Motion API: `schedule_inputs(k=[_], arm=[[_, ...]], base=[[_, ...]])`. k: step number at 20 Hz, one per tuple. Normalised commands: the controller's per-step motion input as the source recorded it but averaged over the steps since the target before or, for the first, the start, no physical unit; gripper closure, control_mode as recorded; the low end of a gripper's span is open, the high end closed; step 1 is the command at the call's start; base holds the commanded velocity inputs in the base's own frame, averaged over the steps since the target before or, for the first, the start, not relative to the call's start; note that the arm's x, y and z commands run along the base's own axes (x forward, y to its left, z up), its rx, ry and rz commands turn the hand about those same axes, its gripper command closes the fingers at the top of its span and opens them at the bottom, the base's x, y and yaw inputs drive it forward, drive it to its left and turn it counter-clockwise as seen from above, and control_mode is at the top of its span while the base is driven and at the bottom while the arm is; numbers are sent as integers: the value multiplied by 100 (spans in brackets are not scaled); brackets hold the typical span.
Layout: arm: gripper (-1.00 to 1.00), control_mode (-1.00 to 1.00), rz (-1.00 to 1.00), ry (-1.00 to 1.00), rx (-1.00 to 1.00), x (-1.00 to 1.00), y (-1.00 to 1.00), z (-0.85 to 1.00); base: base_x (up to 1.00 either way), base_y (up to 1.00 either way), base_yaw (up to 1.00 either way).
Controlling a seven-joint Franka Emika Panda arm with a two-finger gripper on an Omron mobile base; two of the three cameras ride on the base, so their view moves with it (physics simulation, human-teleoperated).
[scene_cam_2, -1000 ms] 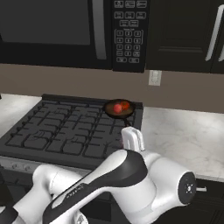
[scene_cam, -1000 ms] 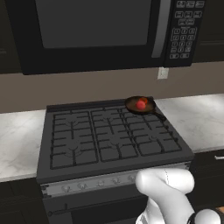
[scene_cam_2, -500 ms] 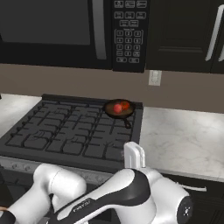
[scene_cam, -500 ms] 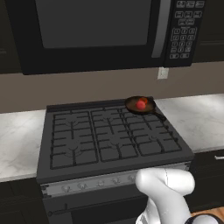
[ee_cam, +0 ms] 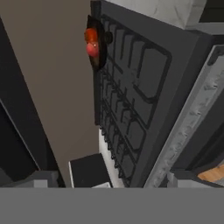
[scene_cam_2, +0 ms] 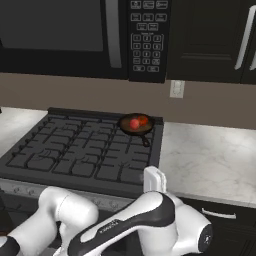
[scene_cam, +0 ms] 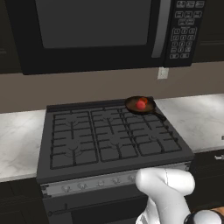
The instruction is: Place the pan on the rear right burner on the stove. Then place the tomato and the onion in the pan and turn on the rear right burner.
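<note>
A black microwave with a keypad (scene_cam: 94, 33) is mounted above, white marbled surface (scene_cam_2: 210, 160) is seen alongside, and a white wall outlet (scene_cam_2: 177, 88) is set between.

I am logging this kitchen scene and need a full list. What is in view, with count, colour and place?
Small round dark frying pan: one, brownish inside, on the rear right burner, handle toward the front.
Bright red tomato: one, in the pan.
Orange-red onion: one, in the pan beside the tomato.
Wide black gas stove: one, six grates, silver knob strip in front.
Black microwave: one, above the stove.
White marble counter: both sides of the stove.
White wall outlet: one, on the brown backsplash.
White robot arm: one, low in front of the stove; gripper open.
</note>
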Motion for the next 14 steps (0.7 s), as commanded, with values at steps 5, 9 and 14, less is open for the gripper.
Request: schedule_inputs(k=[5,9,14], arm=[[100,-100,13,0,0,41,-6,-38],[100,-100,12,0,0,6,-1,-41],[100,-100,10,0,0,-5,-1,-31]], base=[[0,0,0],[0,0,0],[0,0,0]])
